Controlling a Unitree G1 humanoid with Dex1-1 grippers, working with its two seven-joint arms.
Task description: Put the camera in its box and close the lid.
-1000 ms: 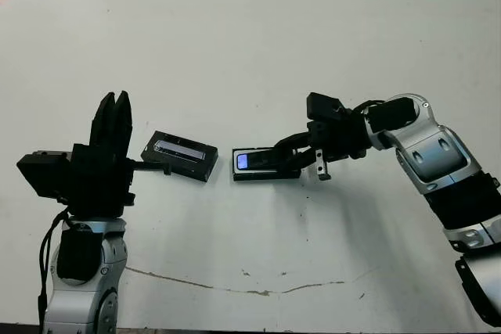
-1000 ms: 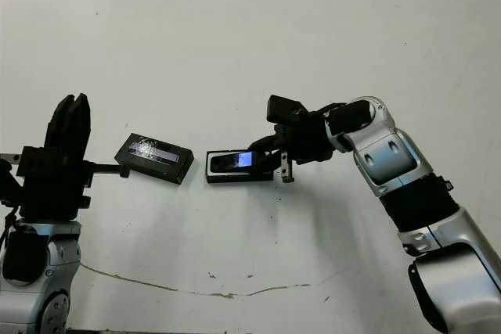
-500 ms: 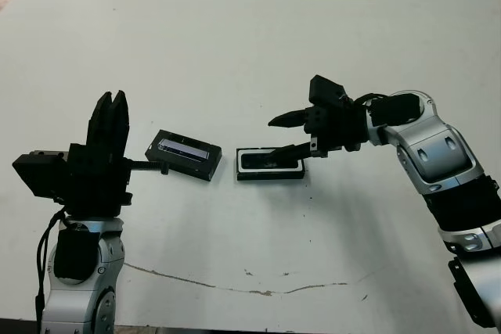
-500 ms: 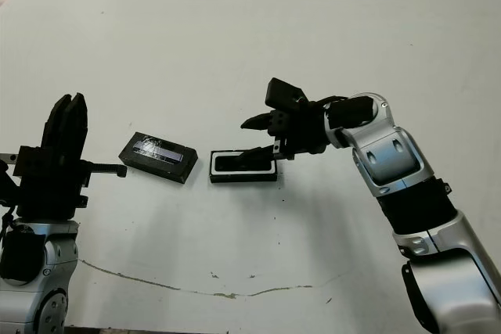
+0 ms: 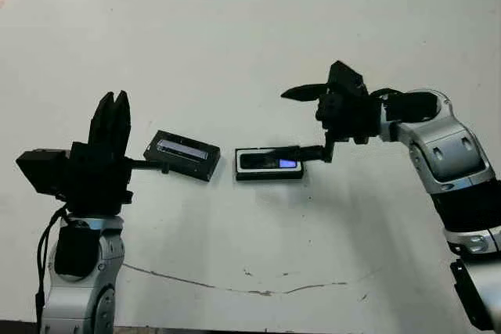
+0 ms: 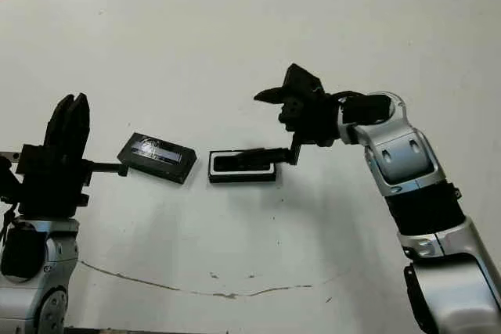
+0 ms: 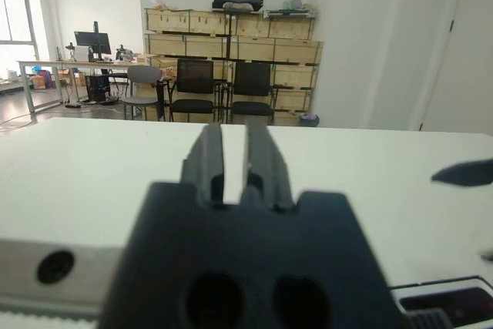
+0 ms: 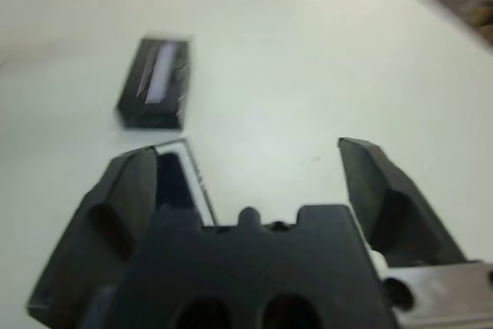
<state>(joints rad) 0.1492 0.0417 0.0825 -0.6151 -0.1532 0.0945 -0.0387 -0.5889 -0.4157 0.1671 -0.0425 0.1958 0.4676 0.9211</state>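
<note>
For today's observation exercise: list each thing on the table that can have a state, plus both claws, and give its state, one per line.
camera: lying flat inside the box, held by nothing.
box: open, on the table, no lid on it.
lid: off the box, resting on the table to the box's left, silvery strip up.
right claw: open, empty, one finger by the box's right end.
left claw: fingers close together, empty, pointing away over the table.

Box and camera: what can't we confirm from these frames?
- Camera seating in the box: head views too small to show whether it is pressed fully down.
- Box in the right wrist view: blurred, mostly behind a finger of the right gripper.
- Left wrist view: box cut off at the edge.
</note>
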